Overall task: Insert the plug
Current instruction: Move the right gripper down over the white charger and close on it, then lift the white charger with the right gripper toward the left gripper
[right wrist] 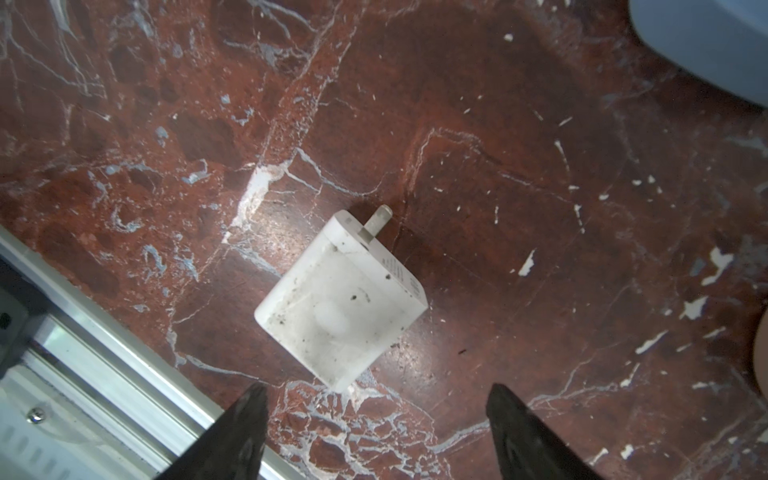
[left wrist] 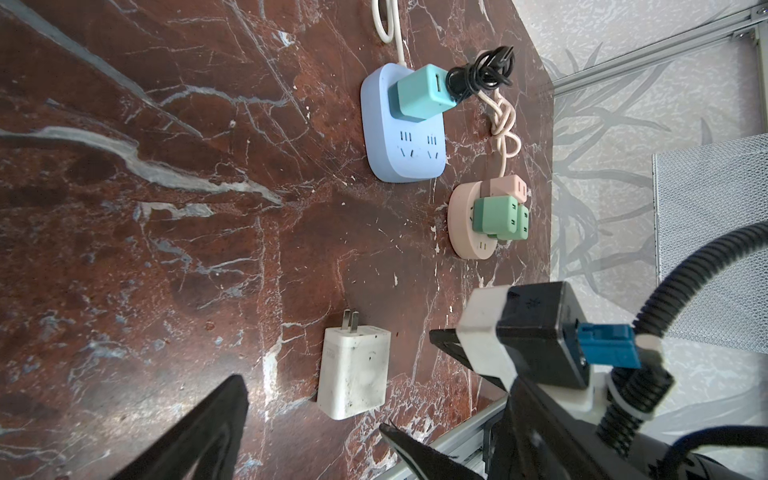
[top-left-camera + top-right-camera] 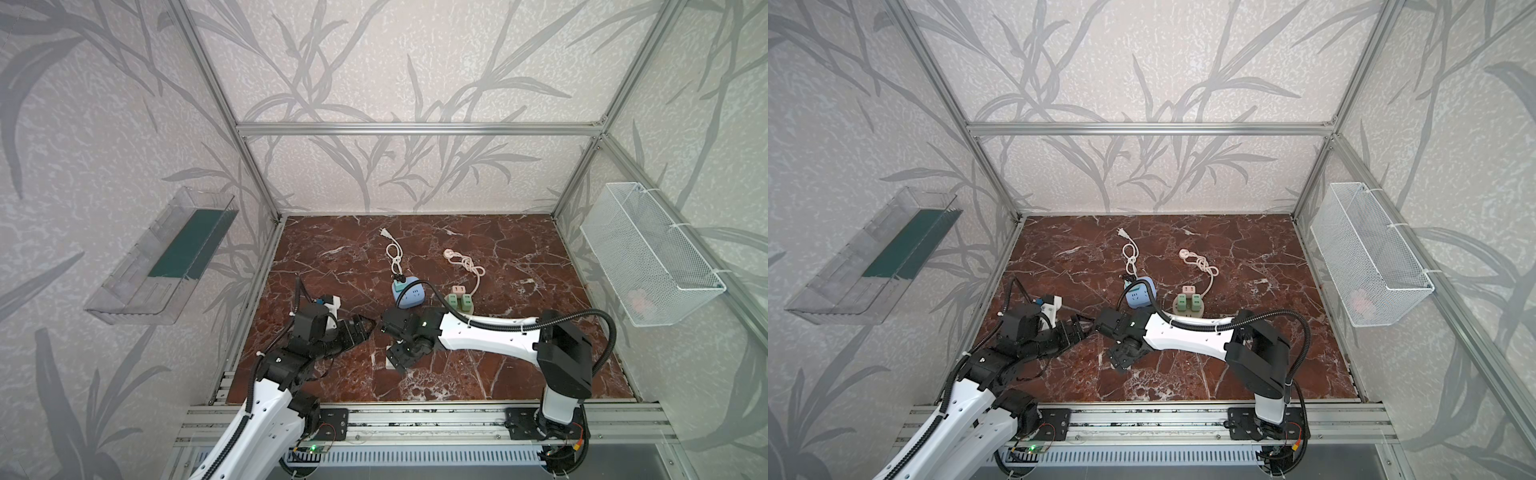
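Observation:
The plug (image 1: 340,303), a scuffed white adapter with two flat prongs, lies flat on the marble table (image 1: 519,166); the left wrist view also has the plug (image 2: 355,370). My right gripper (image 1: 376,386) hovers just above it, open, both fingers short of its body. In a top view that right gripper (image 3: 400,354) covers nearly all of the plug. My left gripper (image 2: 311,403) stands open beside it, holding nothing. The blue power strip (image 2: 401,137) carries a teal adapter (image 2: 419,93) and shows two free sockets.
A round pink power strip (image 2: 473,232) with green and pink adapters sits right of the blue one. Knotted cords (image 3: 392,253) trail toward the back. A wire basket (image 3: 648,257) hangs on the right wall, a clear shelf (image 3: 162,257) on the left. An aluminium rail (image 3: 415,419) borders the front.

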Tool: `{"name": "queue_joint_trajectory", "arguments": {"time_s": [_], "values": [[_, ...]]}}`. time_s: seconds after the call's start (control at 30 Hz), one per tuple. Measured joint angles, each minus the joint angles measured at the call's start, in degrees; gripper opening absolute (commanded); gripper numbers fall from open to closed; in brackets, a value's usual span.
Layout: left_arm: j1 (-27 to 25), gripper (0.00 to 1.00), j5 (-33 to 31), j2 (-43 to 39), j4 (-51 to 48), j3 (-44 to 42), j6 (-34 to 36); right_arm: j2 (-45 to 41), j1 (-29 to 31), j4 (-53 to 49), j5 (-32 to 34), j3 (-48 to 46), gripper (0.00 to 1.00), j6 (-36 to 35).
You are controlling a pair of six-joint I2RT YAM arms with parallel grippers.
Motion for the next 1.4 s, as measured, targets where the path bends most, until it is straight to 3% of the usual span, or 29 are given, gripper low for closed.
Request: {"name": "queue_joint_trajectory", "arguments": {"time_s": [0.27,0.47,1.03,1.4], "values": [[0.0,0.96,0.02,-0.83,0.02,-0.09,-0.42,6.14,0.04,-3.72,-2.03,8.22,0.8,12.66],[0.0,0.96,0.0,-1.75,0.0,-0.76,-0.59,9.33,0.13,-6.1,-2.82,8.68,0.79,16.57],[0.0,0.96,0.04,-3.34,0.13,-2.43,-1.62,10.78,0.15,-4.46,-5.88,8.46,0.78,18.12],[0.0,0.96,0.02,-3.13,0.09,-2.58,-1.66,11.91,0.07,-3.34,-5.97,8.28,0.7,18.1]]}}
